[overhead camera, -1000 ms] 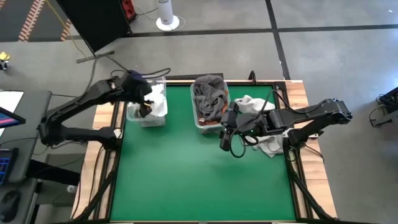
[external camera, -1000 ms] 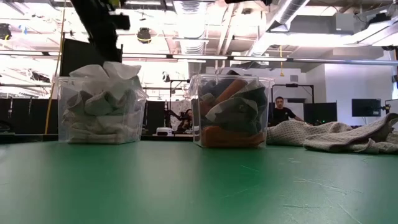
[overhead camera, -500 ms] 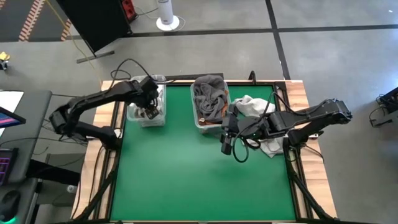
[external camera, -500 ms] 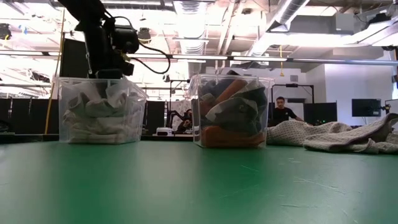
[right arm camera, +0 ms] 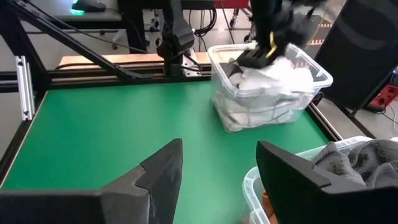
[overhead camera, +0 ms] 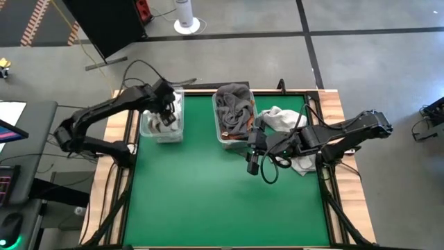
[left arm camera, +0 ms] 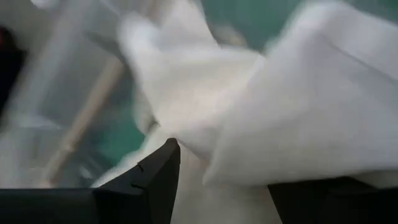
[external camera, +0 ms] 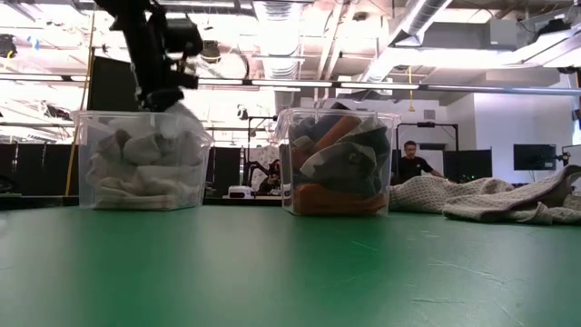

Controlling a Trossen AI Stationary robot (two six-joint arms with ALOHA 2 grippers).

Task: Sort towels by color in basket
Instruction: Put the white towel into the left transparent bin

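Item: my left gripper (overhead camera: pixel 165 117), arm reaching in from nine o'clock, dips into the left bin (overhead camera: pixel 148 129), fingers spread around the white towels (external camera: pixel 136 168); actual grasp, cannot tell. Item: my right gripper (overhead camera: pixel 252 163), unclenched, empty, hovers at table centre. Low view shows rust-orange cloth (external camera: pixel 338 198) under grey in the middle bin (external camera: pixel 283 163).

I see a green table top (overhead camera: pixel 208 201) with a light wooden border (overhead camera: pixel 334 104), standing on a grey concrete floor (overhead camera: pixel 374 62) that has dark lines across it. Behind the table there is a white round stand (overhead camera: pixel 186 21) and a black panel (overhead camera: pixel 111 21). In the low view the room has bright ceiling lamps (external camera: pixel 272 27), pipes (external camera: pixel 408 23) and a person (external camera: pixel 413 162) far behind.
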